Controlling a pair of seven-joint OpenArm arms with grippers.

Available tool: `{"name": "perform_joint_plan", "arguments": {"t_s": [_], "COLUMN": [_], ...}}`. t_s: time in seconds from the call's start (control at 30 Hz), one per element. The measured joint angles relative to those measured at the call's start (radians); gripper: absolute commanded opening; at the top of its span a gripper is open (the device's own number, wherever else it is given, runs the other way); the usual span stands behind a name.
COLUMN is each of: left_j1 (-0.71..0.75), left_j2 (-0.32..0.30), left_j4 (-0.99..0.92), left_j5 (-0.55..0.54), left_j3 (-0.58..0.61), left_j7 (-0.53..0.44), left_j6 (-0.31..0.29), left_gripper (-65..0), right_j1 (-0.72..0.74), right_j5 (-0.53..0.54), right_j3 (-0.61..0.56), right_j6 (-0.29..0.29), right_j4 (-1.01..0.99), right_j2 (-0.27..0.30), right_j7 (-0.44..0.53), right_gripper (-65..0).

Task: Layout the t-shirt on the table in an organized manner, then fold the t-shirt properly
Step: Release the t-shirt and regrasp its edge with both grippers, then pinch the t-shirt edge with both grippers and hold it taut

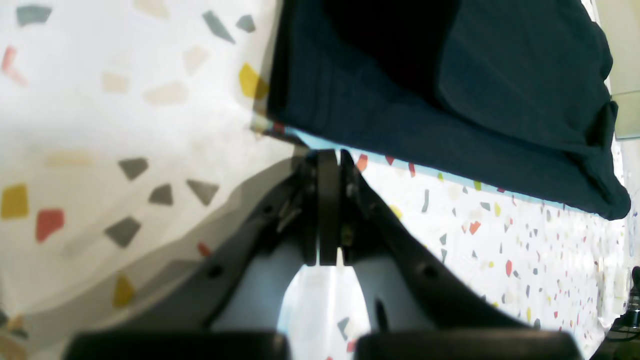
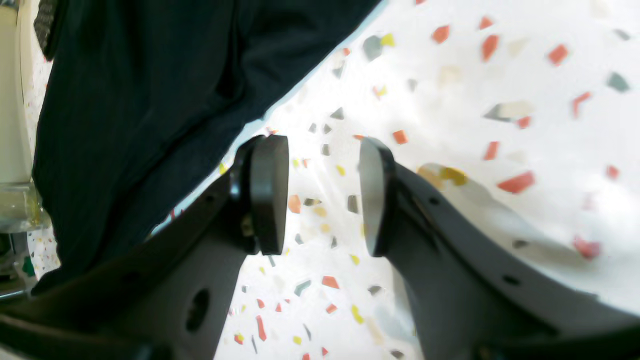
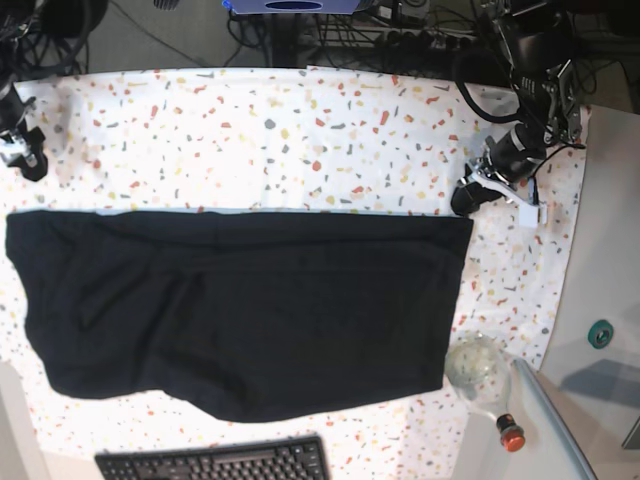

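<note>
The left pincer (image 1: 328, 165) is clenched on nothing, just beside the corner of the plain black soft cloth t-shirt (image 3: 240, 310). The right pincer (image 2: 324, 195) is partly open. The t-shirt lies flat across the speckled white bench (image 3: 330, 130), toward 6 o'clock. It looks light and limp, so corners give the best hold.

Bottle (image 3: 483, 378) and keyboard (image 3: 215, 461) near t-shirt (image 3: 240, 310)

Black t-shirt (image 3: 240, 305) lies flat – spread across speckled table (image 3: 300, 130).
</note>
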Motion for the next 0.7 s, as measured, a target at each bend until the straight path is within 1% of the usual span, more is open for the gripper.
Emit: {"name": "perform_joint_plan", "arguments": {"t_s": [0.03, 0.07, 0.17, 0.23, 0.27, 0.3, 0.43, 0.6, 0.7], "left_j1": [-0.003, -0.005, -0.005, -0.008, -0.012, -0.014, -0.013, -0.019, -0.019], "left_j2": [0.0, 0.0, 0.0, 0.0, 0.0, 0.0, -0.002, -0.029, -0.033], "left_j4": [0.0, 0.0, 0.0, 0.001, 0.001, 0.001, -0.002, -0.008, -0.008], "left_j5": [0.001, 0.004, -0.004, -0.012, -0.003, 0.0, 0.007, 0.011, 0.011], "left_j3": [0.0, 0.001, 0.001, 0.002, 0.002, 0.002, 0.002, 0.005, 0.003], "left_j7": [0.001, 0.002, 0.004, -0.003, -0.015, -0.028, -0.066, -0.06, -0.061], "left_j6": [0.001, 0.002, -0.009, -0.011, -0.01, -0.008, 0.0, 0.003, 0.003], "left_gripper": [-65.0, -62.0, -48.7, -42.9, -41.5, -40.5, -40.3, -40.3, -40.3], "right_j1": [-0.003, -0.005, -0.004, -0.005, -0.008, -0.01, -0.01, -0.01, -0.01], "right_j5": [-0.001, -0.001, 0.0, 0.0, 0.0, 0.0, 0.0, 0.0, 0.0], "right_j3": [0.0, 0.0, 0.0, 0.0, 0.0, 0.0, 0.0, 0.0, 0.0], "right_j6": [0.0, 0.0, 0.0, 0.0, 0.0, 0.0, 0.0, 0.0, 0.0], "right_j4": [0.0, 0.0, -0.001, -0.001, -0.001, -0.001, -0.001, -0.001, -0.001], "right_j2": [-0.001, -0.002, -0.003, -0.003, -0.003, -0.003, -0.003, -0.003, -0.003], "right_j7": [-0.001, -0.002, -0.001, -0.001, -0.001, -0.001, -0.001, -0.001, -0.001], "right_gripper": [-43.7, -43.7, -43.7, -43.7, -43.7, -43.7, -43.7, -43.7, -43.7]}}
